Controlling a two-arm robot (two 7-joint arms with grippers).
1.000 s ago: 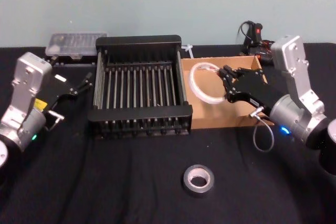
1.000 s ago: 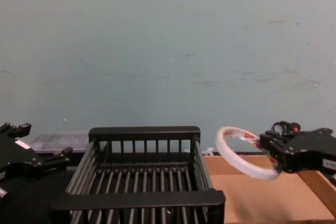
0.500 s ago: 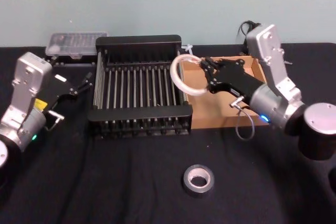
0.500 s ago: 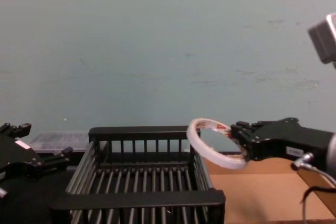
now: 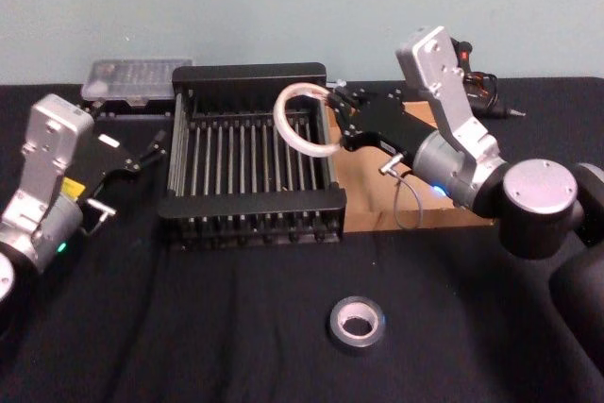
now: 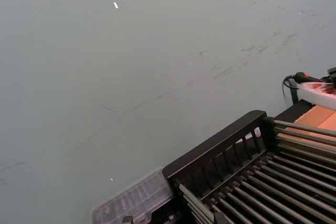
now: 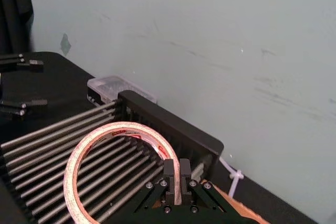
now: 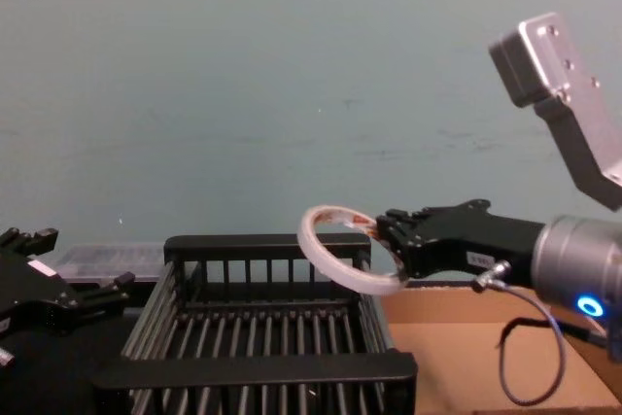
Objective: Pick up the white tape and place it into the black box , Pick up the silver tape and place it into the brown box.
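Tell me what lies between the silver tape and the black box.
Bare black tablecloth: in the head view nothing sits between the silver tape and the black box.

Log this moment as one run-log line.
right hand: shut on white tape, above black box | left hand: parked, open | silver tape: on table

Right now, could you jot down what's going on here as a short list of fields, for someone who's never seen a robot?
right pincer: shut on the white tape, holding it above the right side of the black box
left pincer: open, idle to the left of the black box
silver tape: lying flat on the black table, near the front
brown box: right of the black box, touching it
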